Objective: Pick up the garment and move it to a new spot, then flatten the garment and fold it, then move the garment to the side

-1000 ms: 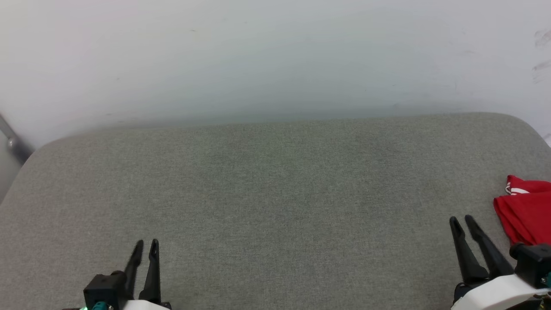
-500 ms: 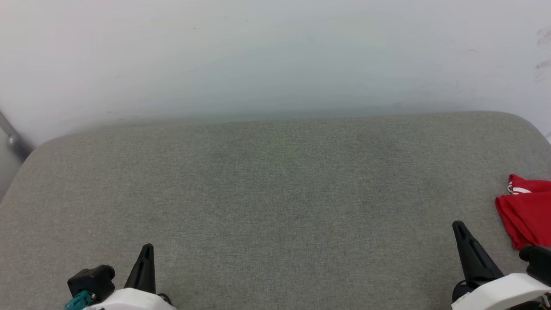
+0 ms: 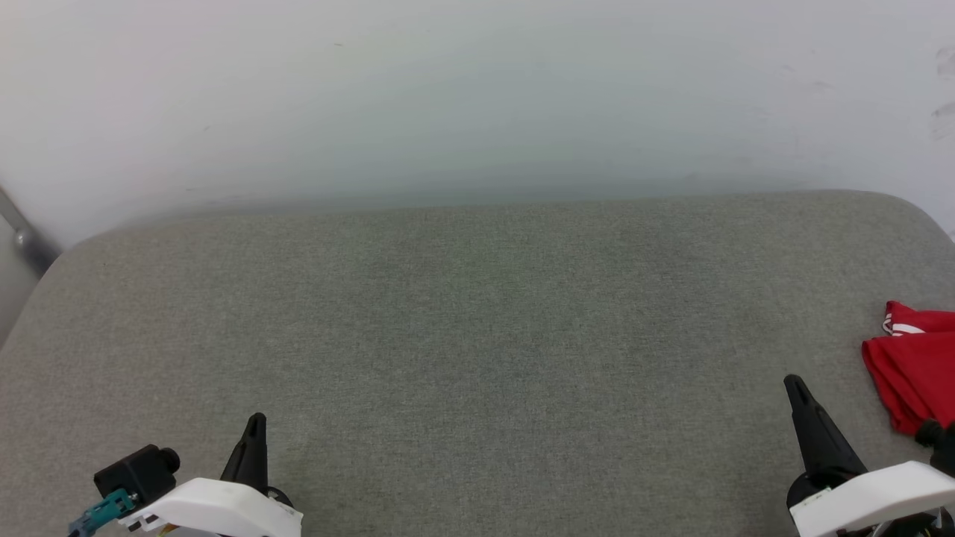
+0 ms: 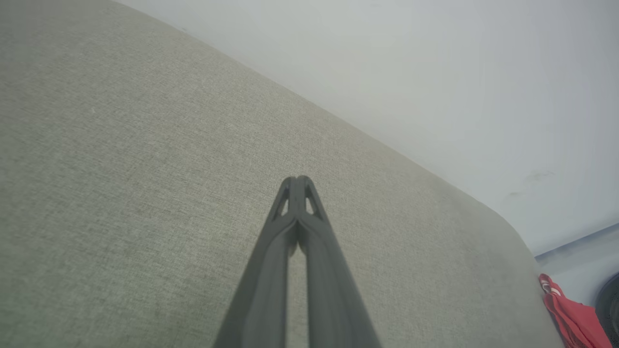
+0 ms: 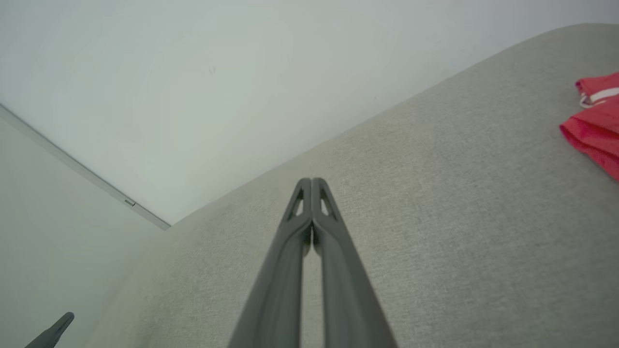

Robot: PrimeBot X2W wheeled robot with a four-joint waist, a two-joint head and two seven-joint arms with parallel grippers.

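Barely in frame, red garment (image 3: 914,373).

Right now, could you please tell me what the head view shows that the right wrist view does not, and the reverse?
The head view adds the white forearm covers behind the claws and a teal connector beside the left claw. The right wrist view adds a look straight along the right claw, whose two fingertips touch, shut on nothing. Both share the grey cushion, the pale wall, both claws, and the red garment lying at the cushion's right end, apart from the right claw.
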